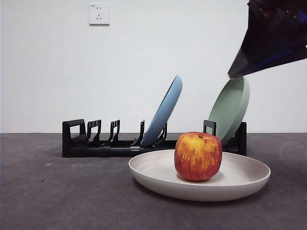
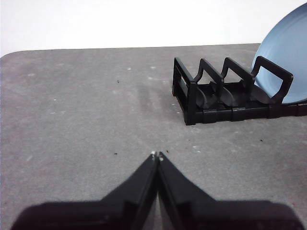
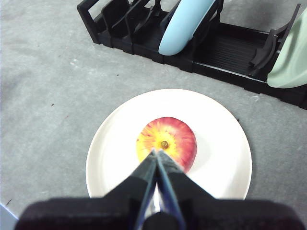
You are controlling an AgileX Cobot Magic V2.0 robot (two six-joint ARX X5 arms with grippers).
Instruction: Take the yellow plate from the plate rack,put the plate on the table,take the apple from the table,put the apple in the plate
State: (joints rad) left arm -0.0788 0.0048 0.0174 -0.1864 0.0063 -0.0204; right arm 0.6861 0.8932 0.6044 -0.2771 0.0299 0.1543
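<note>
Apple [image 3: 167,143] sits centred in yellow plate [image 3: 225,167] — right end effector [image 3: 157,153], pinched closed and empty, should lift straight up, clear of the green plate [image 1: 231,112].

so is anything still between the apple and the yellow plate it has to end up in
Nothing visible. The apple already sits inside the yellow plate, which lies flat on the table in front of the plate rack. The right gripper hangs above the apple, jaws shut and empty.
</note>
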